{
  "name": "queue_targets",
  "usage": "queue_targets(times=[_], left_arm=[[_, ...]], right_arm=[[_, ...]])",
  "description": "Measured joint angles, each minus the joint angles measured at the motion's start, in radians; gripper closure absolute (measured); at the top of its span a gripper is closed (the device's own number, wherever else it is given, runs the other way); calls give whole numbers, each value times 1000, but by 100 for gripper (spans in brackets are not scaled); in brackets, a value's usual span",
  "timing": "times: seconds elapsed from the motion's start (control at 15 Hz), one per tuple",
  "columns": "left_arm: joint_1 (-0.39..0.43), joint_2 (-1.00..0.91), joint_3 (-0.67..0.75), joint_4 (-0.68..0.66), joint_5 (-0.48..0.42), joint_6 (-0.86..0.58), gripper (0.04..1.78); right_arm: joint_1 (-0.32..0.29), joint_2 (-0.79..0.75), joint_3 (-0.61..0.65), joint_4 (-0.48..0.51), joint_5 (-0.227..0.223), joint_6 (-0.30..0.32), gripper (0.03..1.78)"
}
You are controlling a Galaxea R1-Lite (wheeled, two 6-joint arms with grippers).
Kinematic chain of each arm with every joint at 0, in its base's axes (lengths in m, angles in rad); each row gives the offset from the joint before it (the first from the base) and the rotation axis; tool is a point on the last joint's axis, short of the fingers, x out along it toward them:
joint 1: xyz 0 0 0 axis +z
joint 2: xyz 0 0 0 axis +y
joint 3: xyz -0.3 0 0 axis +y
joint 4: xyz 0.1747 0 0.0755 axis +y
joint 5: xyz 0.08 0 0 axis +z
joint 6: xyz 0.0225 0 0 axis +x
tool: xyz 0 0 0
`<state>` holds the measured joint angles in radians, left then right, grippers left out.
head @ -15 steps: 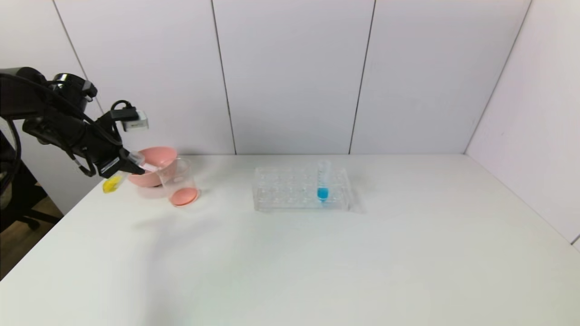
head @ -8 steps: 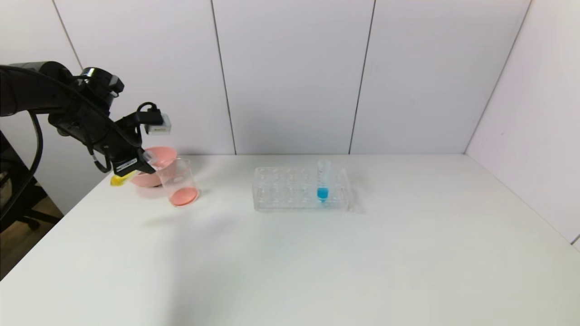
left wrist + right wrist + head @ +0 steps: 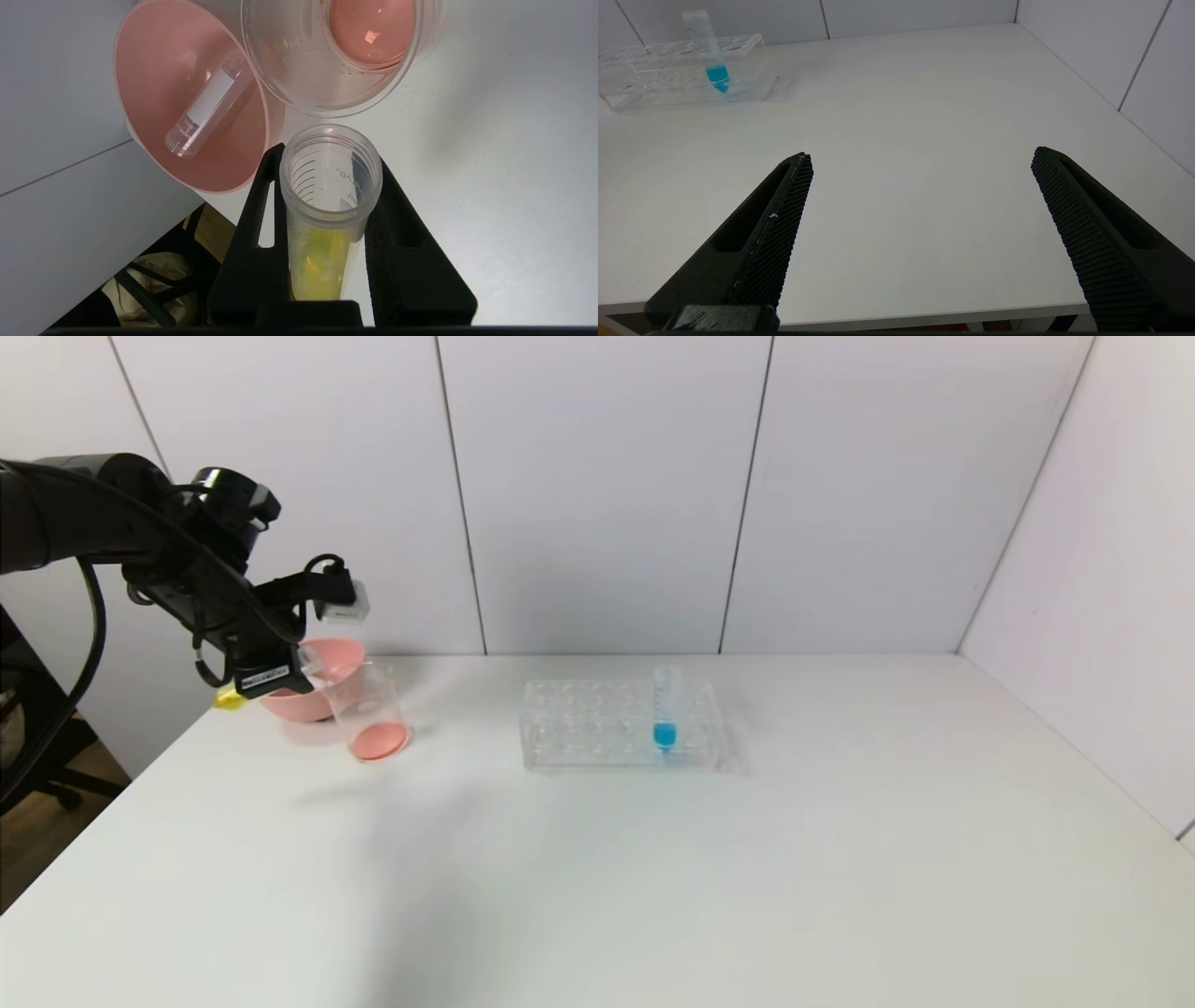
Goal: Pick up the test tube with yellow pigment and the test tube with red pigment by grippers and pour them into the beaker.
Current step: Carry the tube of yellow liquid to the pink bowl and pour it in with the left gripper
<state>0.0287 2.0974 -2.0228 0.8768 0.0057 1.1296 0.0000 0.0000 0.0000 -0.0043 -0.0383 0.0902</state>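
With red liquid already in the beaker (image 3: 373, 714) and an empty tube in the pink bowl (image 3: 154, 70), my left tool (image 3: 327, 196) clenches the yellow test tube (image 3: 327, 210), tilted beside the beaker's rim, unpoured; my right tool (image 3: 920, 219) hangs released.

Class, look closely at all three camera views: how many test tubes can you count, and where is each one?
3. The yellow-pigment test tube is clamped in the left gripper beside the beaker; an empty tube lies in the pink bowl; a blue-liquid tube stands in the rack.
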Motion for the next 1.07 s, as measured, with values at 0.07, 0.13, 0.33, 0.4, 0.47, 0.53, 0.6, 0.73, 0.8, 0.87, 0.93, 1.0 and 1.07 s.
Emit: queue_targets(times=[0.07,0.13,0.33,0.4,0.47,0.53,0.6,0.73,0.8,0.87,0.93,1.0,1.07], left_arm=[[-5,-2,0,0,18,3,136],[-10,-5,-1,0,34,5,136],[-23,-8,-1,0,86,14,136],[-26,-8,-1,0,100,16,136],[-27,-7,-1,0,118,18,136],[-28,-7,-1,1,136,21,136],[-30,-6,-1,2,146,24,136],[-40,-3,-1,1,162,26,136],[-46,-3,-1,0,176,27,136],[-52,-3,-1,0,191,31,136],[-55,-3,-1,-2,209,34,136],[-59,-2,-1,-4,226,36,136],[-63,-1,-1,-5,241,42,136]], right_arm=[[0,0,0,0,0,0,10],[0,0,0,0,0,0,10],[0,0,0,0,0,0,10],[0,0,0,0,0,0,10],[0,0,0,0,0,0,10],[0,0,0,0,0,0,10],[0,0,0,0,0,0,10],[0,0,0,0,0,0,10],[0,0,0,0,0,0,10],[0,0,0,0,0,0,10],[0,0,0,0,0,0,10],[0,0,0,0,0,0,10],[0,0,0,0,0,0,10]])
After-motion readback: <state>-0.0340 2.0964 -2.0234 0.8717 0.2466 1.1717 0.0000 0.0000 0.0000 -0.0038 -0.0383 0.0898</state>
